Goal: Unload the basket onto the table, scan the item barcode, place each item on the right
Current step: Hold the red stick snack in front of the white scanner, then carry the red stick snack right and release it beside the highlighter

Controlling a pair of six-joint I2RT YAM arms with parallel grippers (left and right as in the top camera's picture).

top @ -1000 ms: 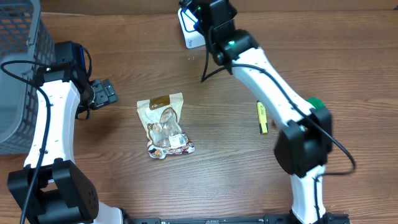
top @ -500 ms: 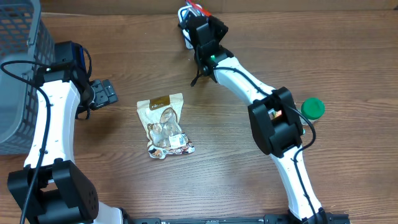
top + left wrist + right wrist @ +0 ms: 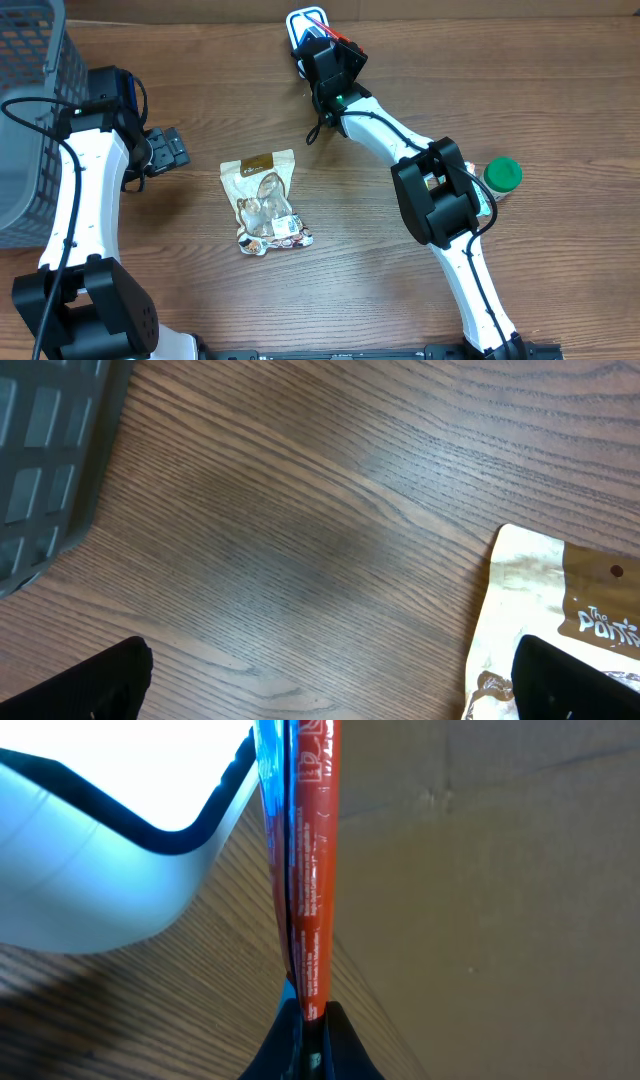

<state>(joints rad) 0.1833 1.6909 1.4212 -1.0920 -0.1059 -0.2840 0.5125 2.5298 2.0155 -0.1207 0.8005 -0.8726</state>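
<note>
Two fingers of your right gripper (image 3: 308,1020) are clenched on the near edge of a thin red and blue packet (image 3: 310,870), which shows edge-on to the wrist camera. Just beside its blue face sits the white scanner (image 3: 90,860); whether the two touch, you cannot tell. From overhead, this pair is at the far edge of the wooden table (image 3: 400,290). Your left gripper (image 3: 165,150) is released, jaws spread wide, low over bare wood between the grey basket (image 3: 30,120) and a tan snack pouch (image 3: 265,200) lying flat mid-table. A green cap (image 3: 502,174) rests well off to the right.
</note>
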